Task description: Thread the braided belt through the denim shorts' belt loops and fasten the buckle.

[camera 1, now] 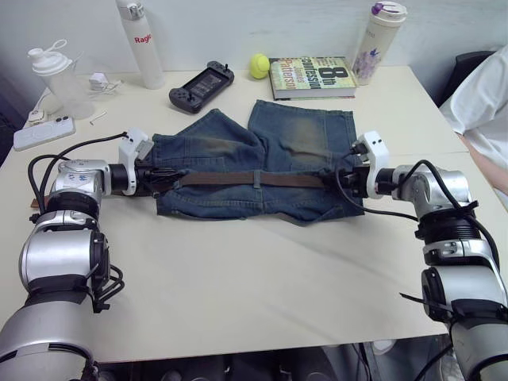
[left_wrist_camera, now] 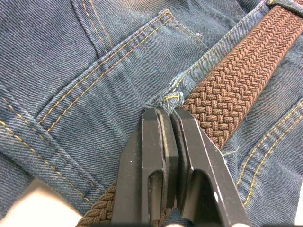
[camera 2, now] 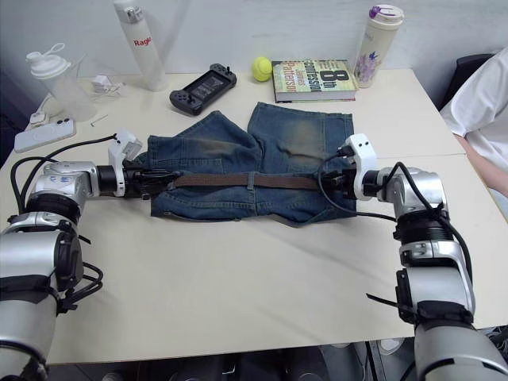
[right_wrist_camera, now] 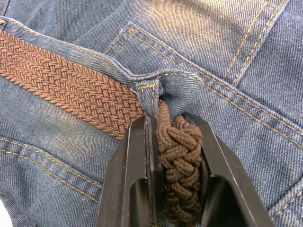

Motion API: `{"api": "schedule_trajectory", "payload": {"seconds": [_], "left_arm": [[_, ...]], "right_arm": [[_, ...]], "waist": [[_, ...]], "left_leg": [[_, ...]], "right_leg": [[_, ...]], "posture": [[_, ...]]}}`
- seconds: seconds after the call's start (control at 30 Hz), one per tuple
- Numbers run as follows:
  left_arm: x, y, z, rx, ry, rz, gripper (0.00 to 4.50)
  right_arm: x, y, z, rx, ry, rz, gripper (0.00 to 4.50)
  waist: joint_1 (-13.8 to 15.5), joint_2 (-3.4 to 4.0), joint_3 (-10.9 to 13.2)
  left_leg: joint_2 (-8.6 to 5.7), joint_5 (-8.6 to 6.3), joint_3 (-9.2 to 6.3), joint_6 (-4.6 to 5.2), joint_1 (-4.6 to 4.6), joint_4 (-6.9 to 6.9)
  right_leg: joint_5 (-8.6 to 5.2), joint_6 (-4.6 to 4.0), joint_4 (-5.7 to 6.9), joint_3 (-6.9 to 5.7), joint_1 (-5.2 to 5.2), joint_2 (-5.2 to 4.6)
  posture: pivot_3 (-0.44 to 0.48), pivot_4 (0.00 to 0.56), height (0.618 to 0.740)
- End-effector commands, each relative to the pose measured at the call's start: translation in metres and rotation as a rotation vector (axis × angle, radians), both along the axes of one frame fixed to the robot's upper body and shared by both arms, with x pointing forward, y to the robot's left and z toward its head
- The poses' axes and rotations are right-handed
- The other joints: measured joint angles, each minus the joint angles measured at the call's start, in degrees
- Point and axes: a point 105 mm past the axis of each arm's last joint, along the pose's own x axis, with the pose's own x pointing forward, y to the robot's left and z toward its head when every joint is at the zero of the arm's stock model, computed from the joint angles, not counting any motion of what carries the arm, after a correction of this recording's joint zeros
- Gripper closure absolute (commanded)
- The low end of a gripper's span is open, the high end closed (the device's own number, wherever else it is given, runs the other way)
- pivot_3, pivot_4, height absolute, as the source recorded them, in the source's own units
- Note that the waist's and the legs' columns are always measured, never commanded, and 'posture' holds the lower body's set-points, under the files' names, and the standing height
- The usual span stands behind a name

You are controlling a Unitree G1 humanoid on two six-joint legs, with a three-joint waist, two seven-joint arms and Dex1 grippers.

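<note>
The left gripper is pressed together beside a belt loop. The braided belt is laid across the denim shorts (mid-threading, judged). The right gripper is clamped on the belt; pulling onward seems needed.

on the surface lie one pair of denim shorts and one braided belt, with one belt loop showing across the belt at mid-waist. two end effectors reach in, the left end effector and the right end effector. along the far edge stand three bottles, one book, one tennis ball, one game controller and one phone.
</note>
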Motion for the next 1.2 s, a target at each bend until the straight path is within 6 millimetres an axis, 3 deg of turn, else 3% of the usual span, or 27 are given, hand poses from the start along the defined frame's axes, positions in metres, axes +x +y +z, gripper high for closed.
{"api": "schedule_trajectory", "payload": {"seconds": [0.03, 0.23, 0.33, 0.4, 0.47, 0.53, 0.57, 0.7, 0.8, 0.9, 0.97, 1.0, 1.13, 1.2], "left_arm": [[0.001, 0.004, 0.006, 0.001, -0.030, 0.009, 4.50], [0.003, 0.004, 0.009, -0.009, -0.082, 0.021, 4.50], [0.005, 0.002, 0.022, -0.033, -0.146, 0.004, 4.50], [0.004, 0.004, 0.035, -0.006, -0.253, -0.022, 4.50], [-0.003, 0.009, 0.046, 0.049, -0.411, -0.069, 4.50], [-0.021, 0.012, 0.048, 0.134, -0.609, -0.125, 4.50], [-0.037, 0.010, 0.040, 0.226, -0.730, -0.181, 4.50], [-0.099, 0.001, 0.000, 0.415, -0.939, -0.341, 4.50], [-0.130, 0.017, -0.031, 0.503, -0.945, -0.336, 4.50], [-0.145, 0.033, -0.049, 0.554, -0.909, -0.318, 4.50], [-0.152, 0.040, -0.059, 0.567, -0.874, -0.296, 4.50], [-0.154, 0.044, -0.065, 0.579, -0.848, -0.291, 4.50], [-0.156, 0.047, -0.074, 0.573, -0.799, -0.293, 4.50], [-0.156, 0.039, -0.075, 0.546, -0.787, -0.323, 4.50]], "right_arm": [[-0.002, 0.000, 0.010, 0.015, -0.040, 0.016, 4.14], [-0.002, 0.004, 0.022, 0.045, -0.098, 0.026, 4.14], [-0.007, 0.008, 0.035, 0.030, -0.199, 0.085, 4.14], [-0.026, 0.015, 0.049, 0.021, -0.323, 0.200, 4.14], [-0.058, 0.021, 0.060, 0.035, -0.424, 0.314, 4.14], [-0.089, 0.022, 0.063, 0.034, -0.467, 0.392, 4.14], [-0.097, 0.021, 0.062, -0.005, -0.511, 0.399, 4.14], [-0.123, 0.020, 0.040, -0.235, -0.602, 0.469, 4.14], [-0.150, 0.023, 0.008, -0.415, -0.579, 0.603, 4.14], [-0.163, 0.019, -0.020, -0.519, -0.498, 0.672, 4.14], [-0.172, 0.014, -0.036, -0.569, -0.465, 0.710, 4.14], [-0.177, 0.012, -0.041, -0.586, -0.440, 0.724, 4.14], [-0.185, 0.006, -0.053, -0.636, -0.380, 0.765, 4.14], [-0.186, 0.004, -0.053, -0.641, -0.365, 0.767, 4.14]], "waist": [[0.00, 0.00, 0.00], [-0.04, 0.00, 0.00], [0.01, 0.00, 0.00], [0.04, 0.00, 0.00], [0.05, 0.00, 0.00], [0.11, 0.00, 0.00], [0.12, 0.00, 0.00], [-0.13, 0.02, -0.01], [-0.56, 0.03, -0.02], [0.36, 0.07, -0.04], [1.51, 0.07, -0.04], [1.67, 0.04, -0.06], [1.75, -0.05, -0.12], [1.66, -0.03, -0.13]], "left_leg": [[0.00, 0.00, 0.00, 0.00, 0.00, 0.00], [0.00, 0.00, 0.00, 0.00, 0.00, 0.02], [0.00, 0.00, 0.00, 0.00, -0.01, 0.03], [0.01, 0.00, -0.03, 0.00, -0.02, 0.07], [0.00, 0.00, -0.02, 0.00, -0.03, 0.08], [0.00, 0.00, -0.03, 0.01, -0.04, 0.09], [-0.01, -0.01, -0.04, 0.01, -0.04, 0.09], [0.05, -0.02, -0.05, 0.03, 0.03, 0.06], [0.11, -0.06, 0.00, 0.02, 0.12, 0.02], [0.16, -0.06, -0.08, -0.05, 0.24, 0.01], [0.13, -0.17, -0.05, -0.01, 1.10, -0.14], [0.13, -0.18, -0.04, 0.00, 1.11, -0.14], [0.13, -0.34, -0.05, 0.01, 1.27, -0.18], [0.13, -0.34, -0.03, 0.01, 1.28, -0.18]], "right_leg": [[0.00, 0.00, 0.00, 0.00, 0.00, 0.00], [0.00, 0.00, 0.01, 0.00, 0.00, 0.00], [0.00, 0.00, 0.02, 0.00, -0.01, 0.00], [0.00, 0.00, 0.03, -0.02, -0.01, 0.00], [0.00, 0.00, 0.03, -0.01, -0.01, 0.00], [0.00, 0.00, 0.03, -0.02, -0.01, 0.00], [0.00, 0.00, 0.03, -0.02, -0.01, -0.01], [0.00, 0.00, 0.04, 0.17, 0.01, -0.04], [0.01, -0.01, -0.06, 0.38, 0.05, -0.15], [0.04, -0.05, -0.04, 0.65, 0.15, -0.15], [0.03, -0.05, -0.46, 0.69, 1.03, -0.20], [0.04, -0.06, -0.46, 0.71, 1.04, -0.20], [0.05, -0.06, -0.53, 0.73, 1.20, -0.29], [0.05, -0.06, -0.52, 0.72, 1.20, -0.29]], "posture": [[0.000, 0.150, 0.740], [0.000, 0.150, 0.740], [0.000, 0.150, 0.740], [0.000, 0.150, 0.740], [0.000, 0.150, 0.740], [0.000, 0.150, 0.740], [0.000, 0.150, 0.740], [0.000, 0.150, 0.740], [0.000, 0.150, 0.740], [0.000, 0.150, 0.740], [0.000, 0.150, 0.740], [0.000, 0.150, 0.740], [0.000, 0.150, 0.740], [0.000, 0.150, 0.740]]}}
